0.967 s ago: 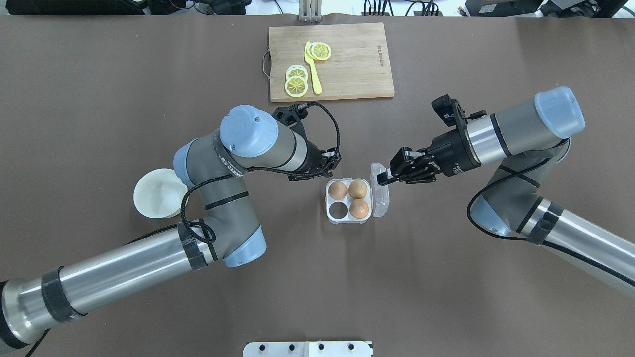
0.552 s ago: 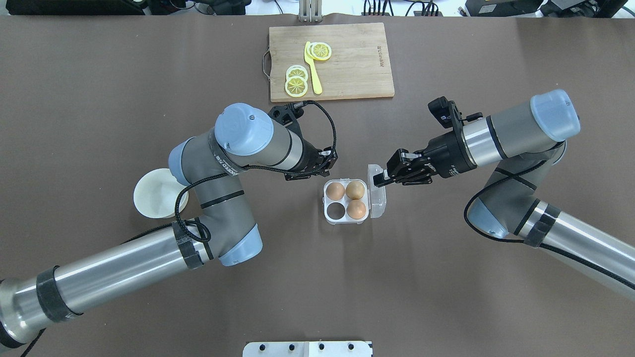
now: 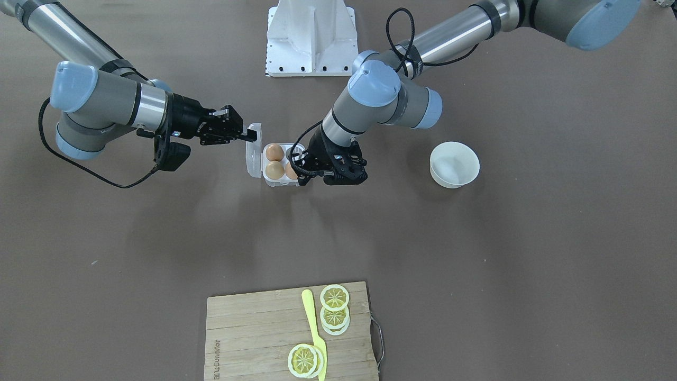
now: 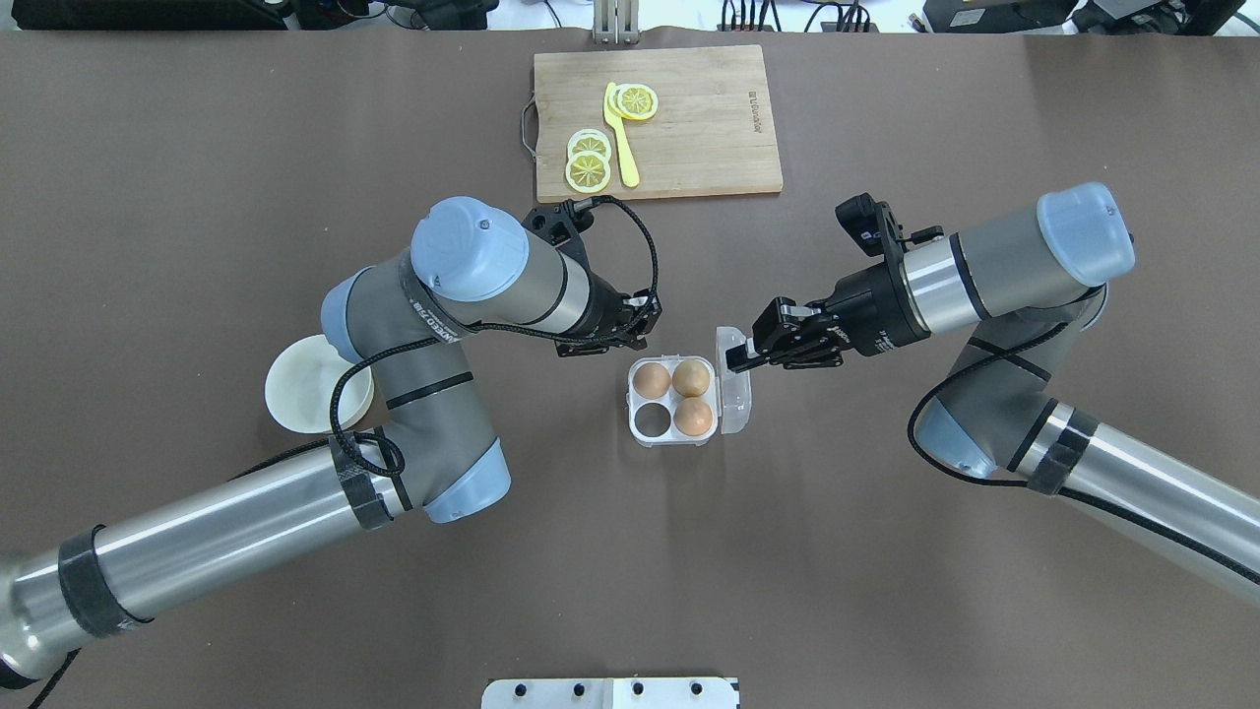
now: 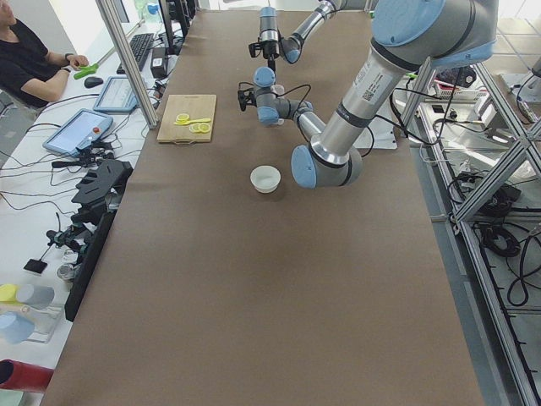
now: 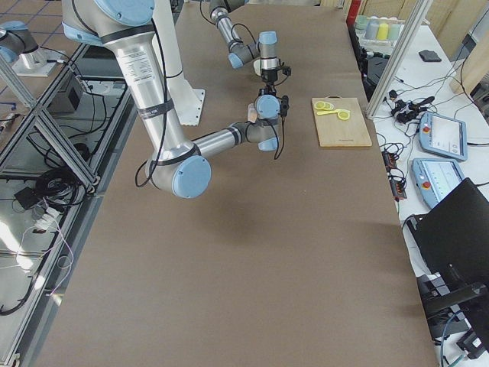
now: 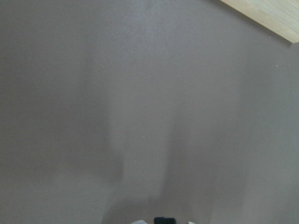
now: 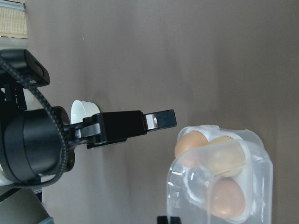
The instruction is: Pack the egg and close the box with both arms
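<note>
Found the box [image 4: 671, 440] just right of centre in the overhead view, flat on the brown table [image 4: 630, 591], clear lid [image 4: 736, 404] tipped up on edge along its right side. Counted 3 eggs [image 4: 691, 377] seated in cups, with 1 cup [image 4: 651, 420], lower left, vacant. Logged the right gripper [image 4: 745, 356] entering from the right, clamped on the lid's upper corner, presumably to keep the hinged flap under control and ready to swing leftward over the eggs. Placed the left gripper [image 8: 161, 120] just beside the box's upper-left corner, apparently not touching in the right wrist view, aimed at the nearest egg. Likely posted there to brace the light case against sliding during the fold. Its fingers are pinched shut: seen edge-on, and hidden under the wrist from overhead. Judged packing finished or near enough, closing step in hand, latch not yet made. Expect trouble from the case skidding on the table, or the lid riding up on an egg top. Noted the white bowl [image 4: 281, 369] and cutting board [image 4: 689, 118] well apart, out of play.
</note>
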### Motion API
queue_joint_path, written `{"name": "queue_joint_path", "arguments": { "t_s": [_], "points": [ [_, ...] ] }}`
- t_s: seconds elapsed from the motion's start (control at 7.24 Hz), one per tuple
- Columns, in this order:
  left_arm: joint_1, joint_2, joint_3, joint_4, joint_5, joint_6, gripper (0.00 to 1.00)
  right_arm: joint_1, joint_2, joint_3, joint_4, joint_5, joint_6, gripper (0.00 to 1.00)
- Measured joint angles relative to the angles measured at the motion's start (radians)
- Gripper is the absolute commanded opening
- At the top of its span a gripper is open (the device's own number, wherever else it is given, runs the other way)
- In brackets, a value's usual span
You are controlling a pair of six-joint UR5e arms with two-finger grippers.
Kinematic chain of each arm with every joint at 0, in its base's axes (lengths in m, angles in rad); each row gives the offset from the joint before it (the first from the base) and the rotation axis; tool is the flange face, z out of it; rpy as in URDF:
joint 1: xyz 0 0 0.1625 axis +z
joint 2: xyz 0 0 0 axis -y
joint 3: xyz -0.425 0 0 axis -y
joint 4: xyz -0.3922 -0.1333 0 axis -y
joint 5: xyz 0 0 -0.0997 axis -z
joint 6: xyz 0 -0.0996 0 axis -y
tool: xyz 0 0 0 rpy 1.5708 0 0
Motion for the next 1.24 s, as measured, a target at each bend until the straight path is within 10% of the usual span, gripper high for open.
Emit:
{"name": "queue_joint_path", "arguments": {
  "t_s": [1.24],
  "points": [
    [-0.036, 0.027, -0.011, -0.011, -0.057, 0.004, 0.00, -0.025, 0.031, 0.003, -0.023, -0.036, 0.000, 0.37]
  ]
}}
